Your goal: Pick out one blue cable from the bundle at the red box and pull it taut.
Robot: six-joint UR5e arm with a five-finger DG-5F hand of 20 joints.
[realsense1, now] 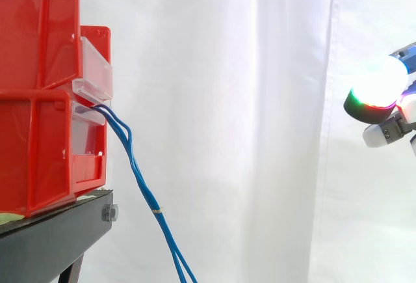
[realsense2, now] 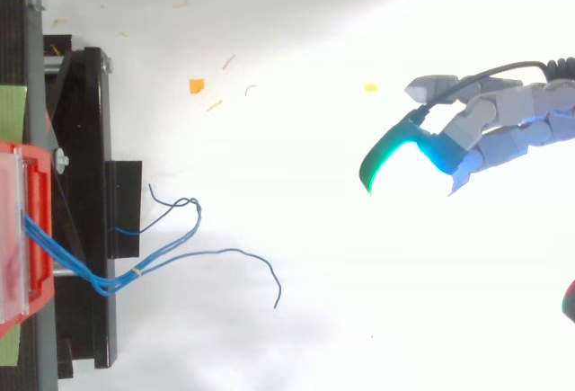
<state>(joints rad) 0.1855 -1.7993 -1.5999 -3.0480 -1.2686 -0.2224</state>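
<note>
Hand: fingers relaxed and spread, empty, poised to reach. Blue cables: well ahead of it, hanging slack from red box, none yet singled out.

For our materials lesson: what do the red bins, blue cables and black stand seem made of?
Red bins: likely moulded plastic, slightly glossy; smooth ribbed walls.
Blue cables: probably thin wire in plastic sheath; they hang in loose curves and keep kinks.
Black stand: dull black, perhaps painted metal or wood; a bolt shows at its edge.
</note>
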